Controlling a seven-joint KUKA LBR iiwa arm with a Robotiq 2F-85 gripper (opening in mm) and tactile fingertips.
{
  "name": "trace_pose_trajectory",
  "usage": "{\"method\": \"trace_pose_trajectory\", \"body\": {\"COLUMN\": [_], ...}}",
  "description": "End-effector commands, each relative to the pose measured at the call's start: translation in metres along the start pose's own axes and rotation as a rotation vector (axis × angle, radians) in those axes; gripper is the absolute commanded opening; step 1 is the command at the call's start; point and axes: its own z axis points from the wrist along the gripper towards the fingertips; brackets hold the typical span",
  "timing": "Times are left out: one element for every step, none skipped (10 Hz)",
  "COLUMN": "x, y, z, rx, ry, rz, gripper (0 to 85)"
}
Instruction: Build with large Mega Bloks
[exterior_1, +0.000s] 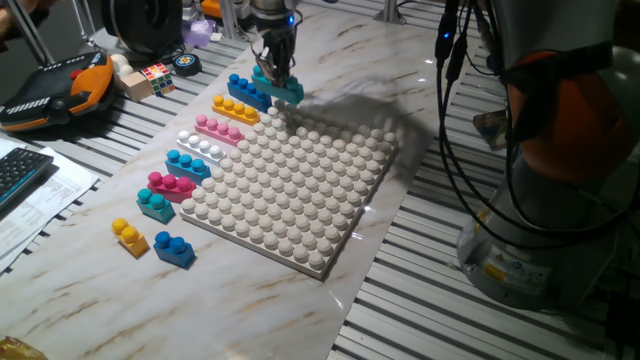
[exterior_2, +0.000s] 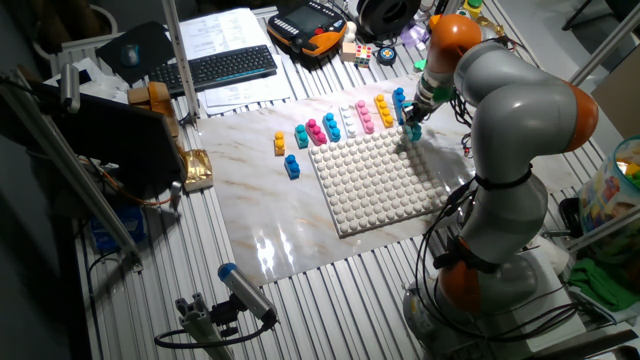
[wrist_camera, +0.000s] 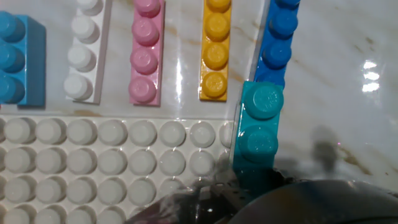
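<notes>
My gripper (exterior_1: 275, 68) is shut on a teal four-stud brick (exterior_1: 283, 89) and holds it at the far corner of the white studded baseplate (exterior_1: 290, 185). In the hand view the teal brick (wrist_camera: 258, 127) hangs at the baseplate's (wrist_camera: 93, 162) right edge, just in front of a blue brick (wrist_camera: 280, 37). A row lies along the plate's left side: blue (exterior_1: 248, 92), yellow (exterior_1: 235, 108), pink (exterior_1: 219, 129), white (exterior_1: 200, 146), light blue (exterior_1: 188, 163), magenta (exterior_1: 170, 185), teal (exterior_1: 155, 205). A small yellow brick (exterior_1: 130, 237) and a small blue brick (exterior_1: 173, 248) lie apart at the front. The fingers are blurred in the hand view.
A small puzzle cube (exterior_1: 157, 78), a tape roll (exterior_1: 187, 63) and an orange-black pendant (exterior_1: 55, 85) lie beyond the row. A keyboard (exterior_1: 15, 170) is at the left. The arm's base and cables (exterior_1: 550, 200) stand at the right.
</notes>
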Motion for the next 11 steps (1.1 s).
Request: {"method": "trace_pose_trajectory", "body": {"x": [0.0016,0.0036,0.0045,0.0041,0.0039,0.0039,0.0039,0.0039,0.0039,0.0039,0.0039], "y": [0.0018,0.0033,0.0041,0.0044,0.0040,0.0040,0.0040,0.0040,0.0040,0.0040,0.0040], "z": [0.0004,0.0009,0.0020,0.0032,0.0042,0.0042,0.0042,0.0042,0.0042,0.0042,0.0042], "rx": [0.002,0.002,-0.003,-0.001,-0.001,-0.010,-0.005,0.001,-0.005,-0.013,-0.010], "ry": [0.000,0.005,0.008,0.008,0.006,-0.004,-0.012,-0.031,-0.043,-0.053,-0.060], "rz": [-0.012,-0.024,-0.029,-0.037,-0.040,-0.033,-0.032,-0.024,-0.027,-0.028,-0.033], "gripper": [1.0,1.0,1.0,1.0,1.0,1.0,1.0,1.0,1.0,1.0,1.0]}}
